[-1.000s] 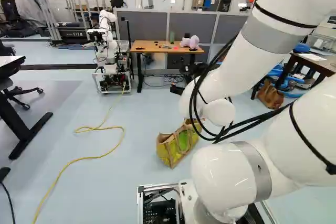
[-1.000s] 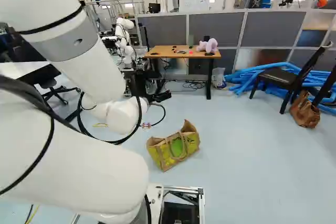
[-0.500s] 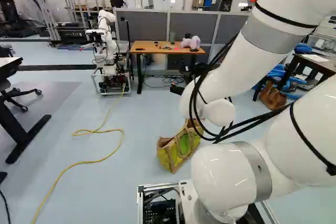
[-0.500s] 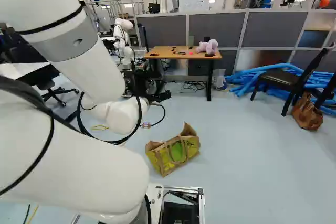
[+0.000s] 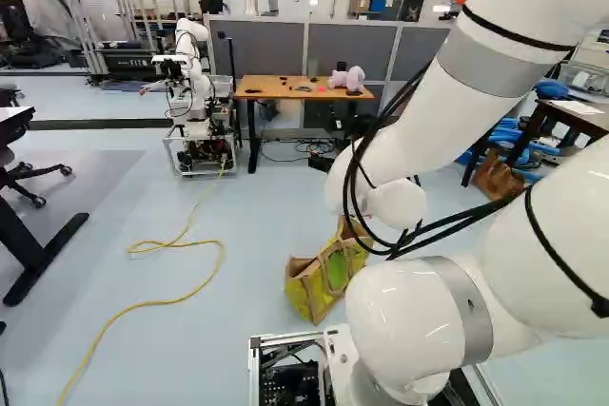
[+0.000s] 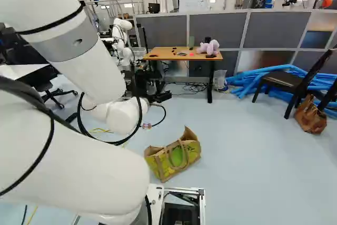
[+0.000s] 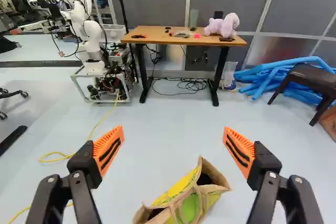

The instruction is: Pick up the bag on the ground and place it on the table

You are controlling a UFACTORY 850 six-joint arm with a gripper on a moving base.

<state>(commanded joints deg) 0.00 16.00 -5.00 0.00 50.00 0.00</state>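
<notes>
In the right base view my gripper [image 6: 158, 97] shows as dark parts beyond the white wrist. The wrist view has the gripper [image 7: 173, 137] wide open, nothing between its orange pads. A yellow-green bag with tan edges and handles [image 6: 175, 159] stands on the floor, its top gaping; it lies below and beyond the fingers in the wrist view [image 7: 185, 203], apart from them. In the left base view my arm hides part of the bag [image 5: 319, 282]. The wooden-topped table [image 7: 157, 36] stands farther off against grey partitions, bearing a purple plush toy [image 7: 222, 24] and small items.
Another robot [image 7: 89, 40] stands beside the table. A yellow cable [image 5: 143, 304] runs across the floor. Dark cables [image 7: 191, 85] lie under the table. Blue tubes [image 6: 247, 80], a dark chair [image 6: 284, 80] and a brown bag [image 6: 310, 117] are to the table's right in the right base view.
The base has moved a little forward with a slight turn, so the floor bag appears nearer. My arm keeps its pose against its lowest joint.
</notes>
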